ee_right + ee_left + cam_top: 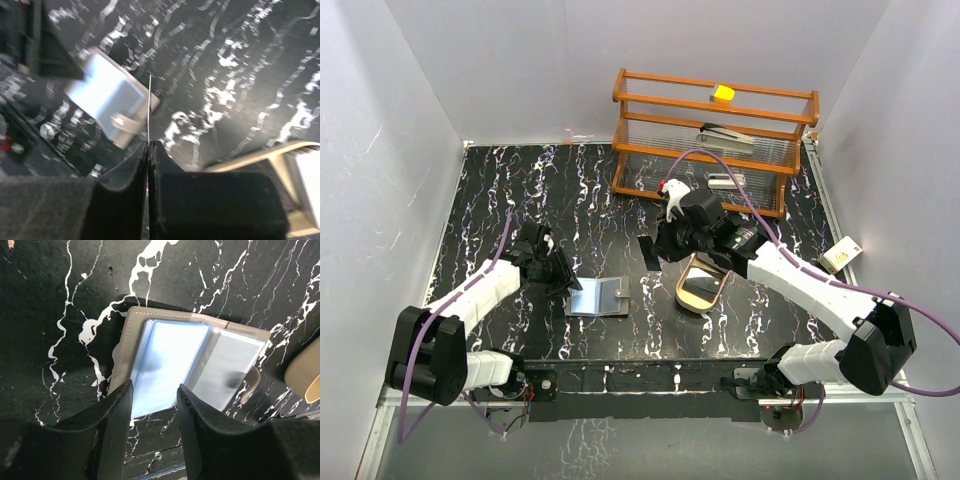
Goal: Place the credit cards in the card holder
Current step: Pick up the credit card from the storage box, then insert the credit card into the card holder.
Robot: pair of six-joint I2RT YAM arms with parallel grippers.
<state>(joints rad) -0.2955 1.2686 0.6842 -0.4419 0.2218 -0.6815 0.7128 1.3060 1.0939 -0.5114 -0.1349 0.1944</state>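
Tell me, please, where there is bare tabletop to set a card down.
Bare: the far table left of the rack, beyond the left arm. Crowded: the middle, with card holder, wooden tray and right gripper holding a credit card.

Table [570, 190] black, white marble veins; card holder [165, 360] grey-beige, pale blue sleeves; credit card [648, 250] dark.
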